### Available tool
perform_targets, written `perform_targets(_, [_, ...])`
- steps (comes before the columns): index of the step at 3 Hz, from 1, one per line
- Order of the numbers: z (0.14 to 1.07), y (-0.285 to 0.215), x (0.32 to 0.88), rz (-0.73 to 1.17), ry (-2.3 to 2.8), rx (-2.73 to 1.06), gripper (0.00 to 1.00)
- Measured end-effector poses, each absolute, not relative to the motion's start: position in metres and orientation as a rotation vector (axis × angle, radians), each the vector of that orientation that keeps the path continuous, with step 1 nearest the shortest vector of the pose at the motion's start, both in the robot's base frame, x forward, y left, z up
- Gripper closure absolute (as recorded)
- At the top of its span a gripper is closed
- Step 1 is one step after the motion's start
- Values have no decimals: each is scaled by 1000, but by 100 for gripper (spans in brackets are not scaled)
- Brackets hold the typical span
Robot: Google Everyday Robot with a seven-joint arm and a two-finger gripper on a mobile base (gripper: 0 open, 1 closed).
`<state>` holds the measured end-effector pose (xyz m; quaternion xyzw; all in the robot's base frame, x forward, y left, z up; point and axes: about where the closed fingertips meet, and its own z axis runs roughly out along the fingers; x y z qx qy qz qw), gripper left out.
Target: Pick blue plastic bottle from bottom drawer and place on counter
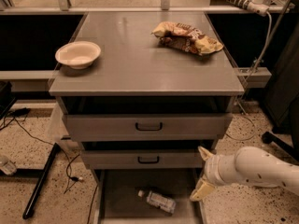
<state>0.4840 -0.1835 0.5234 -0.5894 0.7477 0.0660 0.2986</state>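
The blue plastic bottle [158, 200] lies on its side on the floor of the open bottom drawer [121, 195], white cap pointing left. My gripper [201, 174] is at the drawer's right edge, to the right of the bottle and a little above it, on a white arm coming in from the lower right. Its two pale fingers are spread apart and hold nothing. The grey counter [140, 64] is the cabinet's top, well above the gripper.
A white bowl [78, 54] stands on the counter's left side and a crumpled chip bag [187, 38] lies at its back right. Two shallower drawers with black handles [148, 126] sit slightly open above the bottom one. Cables and a black stand leg [42, 181] lie on the floor at left.
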Motion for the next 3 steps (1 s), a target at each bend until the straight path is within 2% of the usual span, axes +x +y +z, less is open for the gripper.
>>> perform_targets(3, [326, -169, 451, 251, 1970, -1568, 0])
